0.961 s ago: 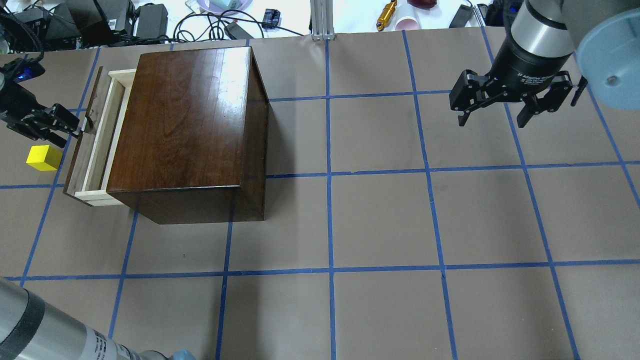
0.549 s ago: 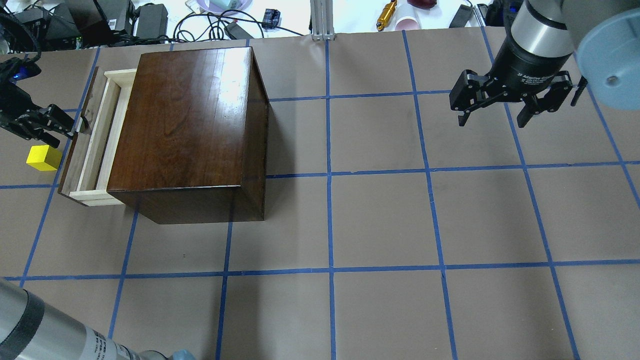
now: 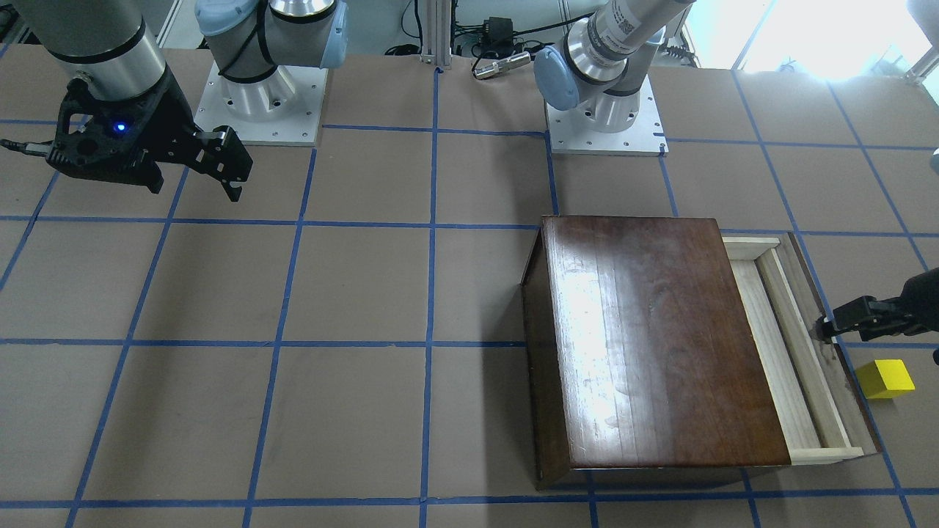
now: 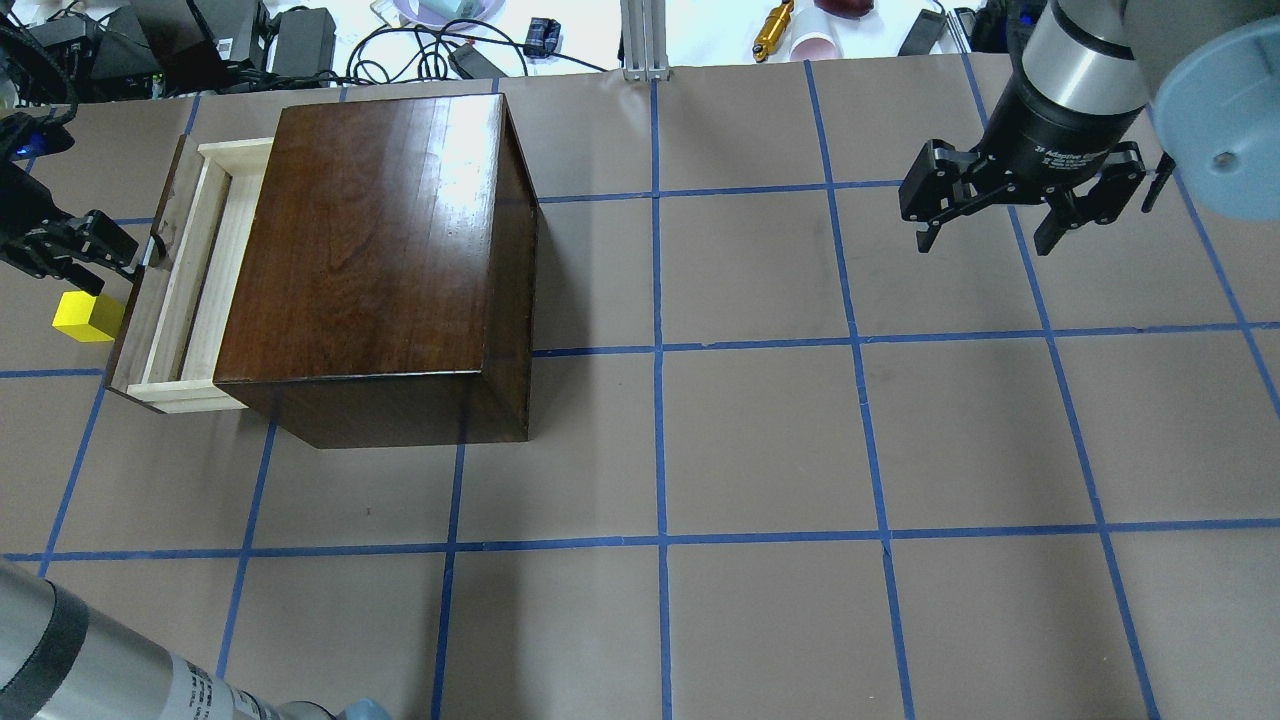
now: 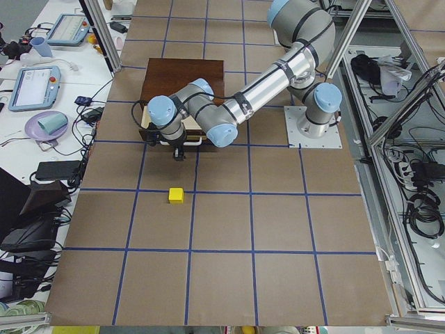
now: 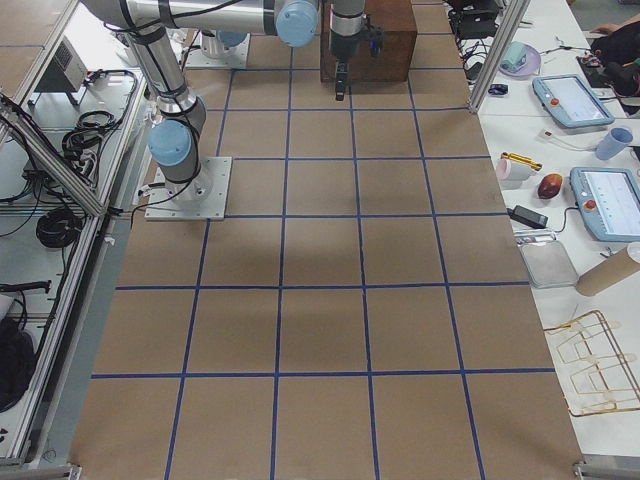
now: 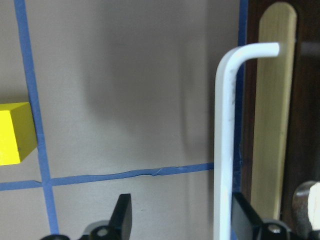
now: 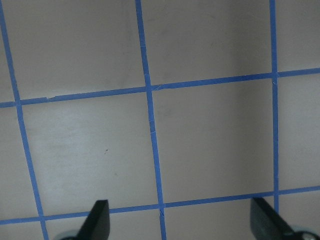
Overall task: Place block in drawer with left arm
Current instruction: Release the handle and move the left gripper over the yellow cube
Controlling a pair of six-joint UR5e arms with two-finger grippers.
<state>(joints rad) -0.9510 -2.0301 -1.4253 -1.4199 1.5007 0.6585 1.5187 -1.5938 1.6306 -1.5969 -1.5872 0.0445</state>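
Note:
The yellow block (image 4: 88,316) (image 3: 885,378) lies on the table just outside the drawer's dark front panel; the left wrist view has it at the left edge (image 7: 15,134). The drawer (image 4: 190,280) (image 3: 763,345) stands partly out of the dark-brown box (image 4: 380,250), with nothing showing in its pale inside. My left gripper (image 4: 145,258) (image 3: 825,330) (image 7: 182,220) is open at the drawer front, with the white handle (image 7: 223,150) between its fingers, against one of them. My right gripper (image 4: 985,240) (image 3: 194,187) (image 8: 177,220) hangs open above bare table far off.
Cables, power bricks and small items (image 4: 300,40) crowd the strip beyond the table's far edge. The two arm bases (image 3: 257,95) (image 3: 601,110) sit on the robot's side. A link of my left arm (image 4: 80,660) crosses the near-left corner.
The drawer has slid farther out of the box, and my left gripper has moved with its front panel toward the table's left end. Neither the block nor the right arm has moved.

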